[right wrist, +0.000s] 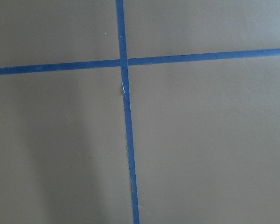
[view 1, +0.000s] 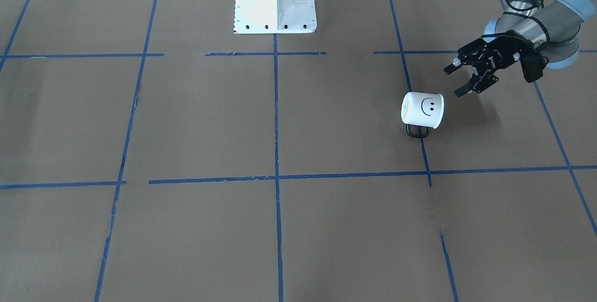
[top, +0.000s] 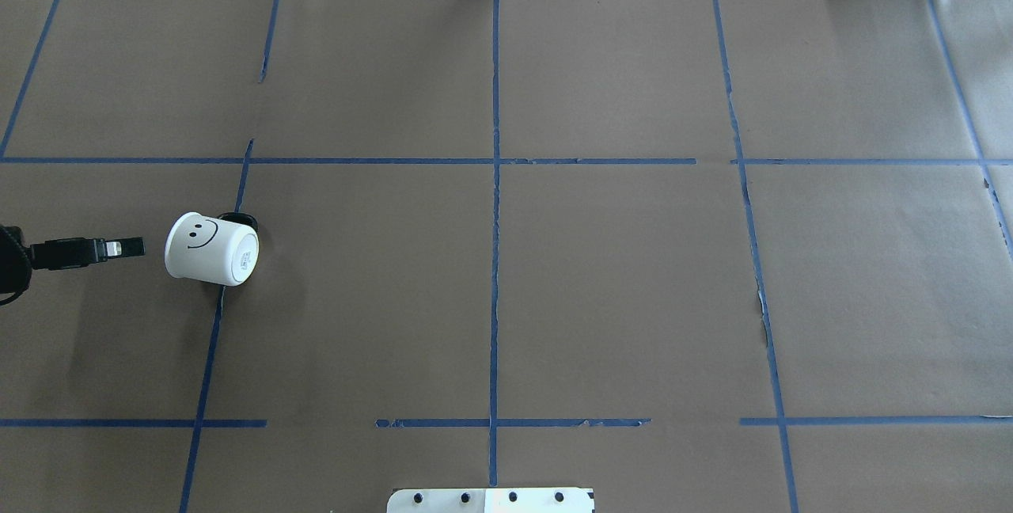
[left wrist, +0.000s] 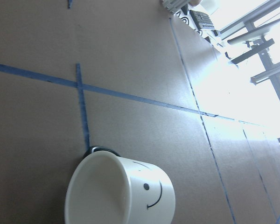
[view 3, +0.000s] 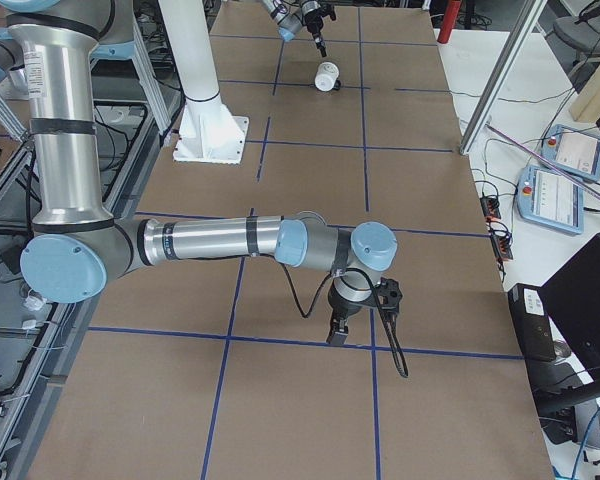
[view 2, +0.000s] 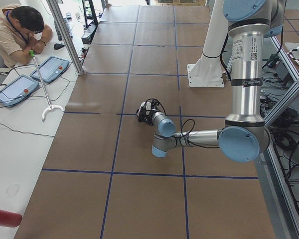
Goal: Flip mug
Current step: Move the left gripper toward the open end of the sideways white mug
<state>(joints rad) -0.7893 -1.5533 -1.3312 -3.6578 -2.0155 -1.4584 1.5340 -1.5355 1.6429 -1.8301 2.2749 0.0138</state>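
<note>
White smiley mug (view 1: 422, 110) on its side, mouth toward the left gripper (view 1: 454, 80), just ahead of its spread jaws, not touching, right gripper (view 3: 336, 332) jaws open

L arm (view 2: 243, 94): upper link upright, forearm stretched out approx. level and low, wrist bent so the L gripper (view 1: 454, 81) points sideways, jaws spread wide w/ nothing between them. R arm (view 3: 200, 242): upper link upright too, forearm level, wrist turned down, R gripper (view 3: 335, 335) aimed straight down; it's parted.
</note>
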